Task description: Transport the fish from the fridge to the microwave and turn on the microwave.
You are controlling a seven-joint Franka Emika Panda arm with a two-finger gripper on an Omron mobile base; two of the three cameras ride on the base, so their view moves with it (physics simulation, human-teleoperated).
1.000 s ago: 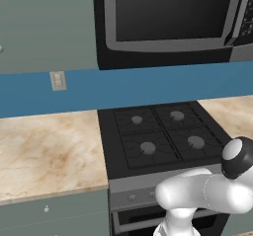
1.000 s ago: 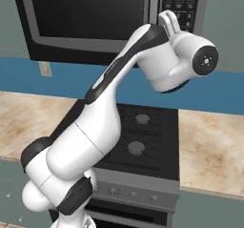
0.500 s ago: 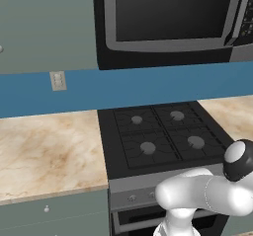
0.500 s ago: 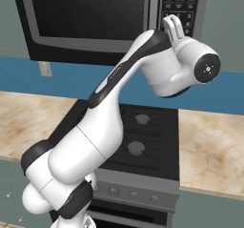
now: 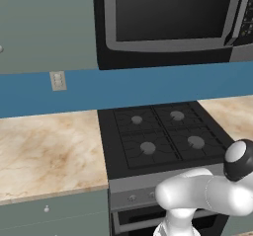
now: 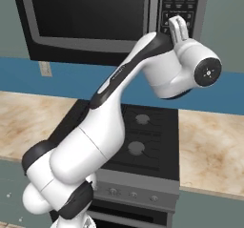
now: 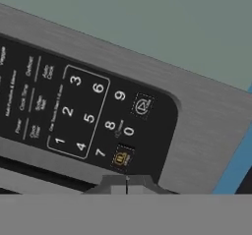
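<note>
Gripper (image 6: 177, 25) fingers pressed together, tips at the microwave (image 6: 95, 17) keypad (image 7: 83, 113); in hand view the orange-icon button (image 7: 121, 158) sits at 12 o'clock just above the tips. Microwave door closed, above stove (image 5: 160, 136).

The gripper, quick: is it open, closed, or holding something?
Gripper: closed, fingers together with nothing between them, pointed at the microwave keypad.

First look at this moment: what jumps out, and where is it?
The white arm rears up across the right base view, its gripper raised right at the keypad on the right side of the black microwave, whose door is shut. In the hand view the keypad sits close, rolled sideways, digits readable. Below, the black stove sits between marble counters.
</note>
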